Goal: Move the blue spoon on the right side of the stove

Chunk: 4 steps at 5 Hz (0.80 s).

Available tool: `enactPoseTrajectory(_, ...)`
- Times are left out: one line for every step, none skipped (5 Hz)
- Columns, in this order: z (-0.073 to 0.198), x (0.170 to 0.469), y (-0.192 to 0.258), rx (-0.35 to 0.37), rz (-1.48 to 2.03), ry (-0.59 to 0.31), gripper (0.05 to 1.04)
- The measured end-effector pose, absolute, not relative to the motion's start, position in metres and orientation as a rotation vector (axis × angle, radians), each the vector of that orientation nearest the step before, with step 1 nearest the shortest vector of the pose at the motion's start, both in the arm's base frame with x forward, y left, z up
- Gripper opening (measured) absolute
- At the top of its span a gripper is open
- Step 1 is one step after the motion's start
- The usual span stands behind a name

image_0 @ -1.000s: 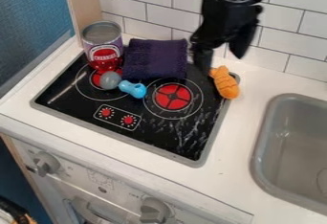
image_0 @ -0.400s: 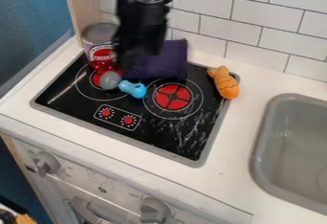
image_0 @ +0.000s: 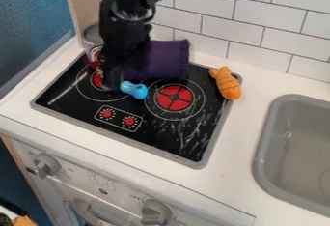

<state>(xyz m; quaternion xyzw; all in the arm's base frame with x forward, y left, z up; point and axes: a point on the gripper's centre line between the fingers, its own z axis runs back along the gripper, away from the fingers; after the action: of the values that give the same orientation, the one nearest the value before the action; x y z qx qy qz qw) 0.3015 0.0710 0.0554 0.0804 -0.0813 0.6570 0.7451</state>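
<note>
We see the gripper point(image_0: 113, 77) low at the left end of the blue spoon point(image_0: 134, 90); we cannot tell how open it is or whether it grips anything; the spoon lies between the burners; behind sit a can point(image_0: 91, 35) and purple cloth point(image_0: 166, 58); rightward, an orange toy point(image_0: 227, 84).

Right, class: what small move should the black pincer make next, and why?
Probably a careful grip on the blue, rounded spoon: the black pincer hangs at its left end, and the spoon lies left of the round, red right-hand burner.
</note>
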Motion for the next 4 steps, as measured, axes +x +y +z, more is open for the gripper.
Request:
enactPoseTrajectory(0.035,0.3,0.069,0.199,1.414,-0.123,0.999)
enactPoseTrajectory(0.028,0.3,0.064,0.186,1.408,-0.081,0.999)
enactPoseTrajectory(0.025,0.303,0.062,0.162,1.397,-0.078,0.95)
enactPoseTrajectory(0.023,0.304,0.065,0.139,1.42,-0.086,0.667)
